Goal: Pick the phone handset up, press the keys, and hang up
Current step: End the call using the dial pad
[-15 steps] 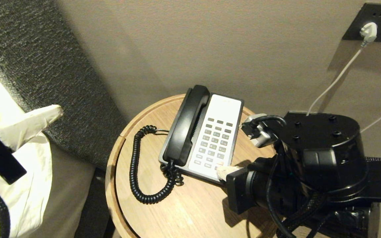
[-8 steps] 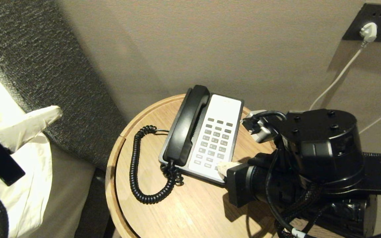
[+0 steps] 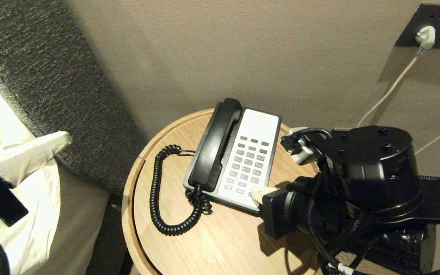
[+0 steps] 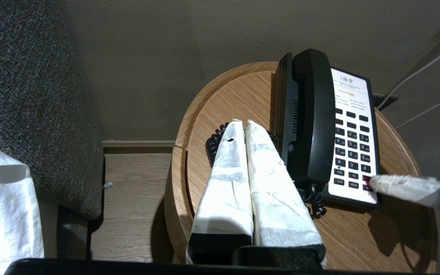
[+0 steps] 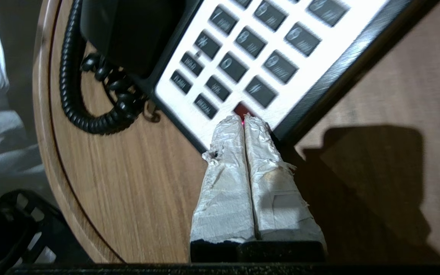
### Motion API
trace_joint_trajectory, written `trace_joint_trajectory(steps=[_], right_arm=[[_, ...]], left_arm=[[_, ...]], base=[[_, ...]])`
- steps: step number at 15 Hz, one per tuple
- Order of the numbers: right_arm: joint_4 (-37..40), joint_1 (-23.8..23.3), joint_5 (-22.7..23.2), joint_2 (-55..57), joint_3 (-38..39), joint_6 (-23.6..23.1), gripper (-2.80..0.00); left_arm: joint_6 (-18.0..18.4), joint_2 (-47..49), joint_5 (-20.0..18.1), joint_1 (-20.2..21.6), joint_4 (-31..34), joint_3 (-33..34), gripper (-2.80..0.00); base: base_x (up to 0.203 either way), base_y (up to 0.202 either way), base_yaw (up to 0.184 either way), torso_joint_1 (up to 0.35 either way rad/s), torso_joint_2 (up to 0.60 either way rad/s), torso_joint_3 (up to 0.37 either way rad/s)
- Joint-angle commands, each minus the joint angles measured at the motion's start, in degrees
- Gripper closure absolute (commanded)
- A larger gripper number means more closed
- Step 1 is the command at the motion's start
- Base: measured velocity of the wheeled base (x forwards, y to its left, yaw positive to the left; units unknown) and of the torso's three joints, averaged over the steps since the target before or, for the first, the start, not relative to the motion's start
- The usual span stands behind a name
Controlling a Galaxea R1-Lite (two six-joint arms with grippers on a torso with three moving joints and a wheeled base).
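Right, your phone base sits upper centre of the round table, bare wood below it. Your right gripper, fingers pressed together and empty, tips on the reddish key among the keys. The phone handset lies cradled. Your left gripper hangs closed at far left; its wrist view shows the faceplate print.

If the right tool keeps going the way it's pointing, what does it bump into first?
Most likely the reddish key at the near corner of the keys. The right tool, shut, points its taped tips right at it; whether they already touch is unclear.
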Motion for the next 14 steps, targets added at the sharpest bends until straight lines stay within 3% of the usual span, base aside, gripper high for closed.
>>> trace_joint_trajectory(steps=[1,14], right_arm=[[-0.2,0.0,-0.2,-1.5,-0.2,0.1,0.00],[-0.2,0.3,0.9,0.0,0.0,0.6,0.00]], left_arm=[[-0.1,-0.2,0.2,0.0,-0.1,0.2,0.00],[-1.9,-1.2,0.1,0.0,1.4,0.6,0.00]], base=[[0.000,0.000,0.000,0.000,0.00,0.000],[0.000,0.000,0.000,0.000,0.00,0.000]])
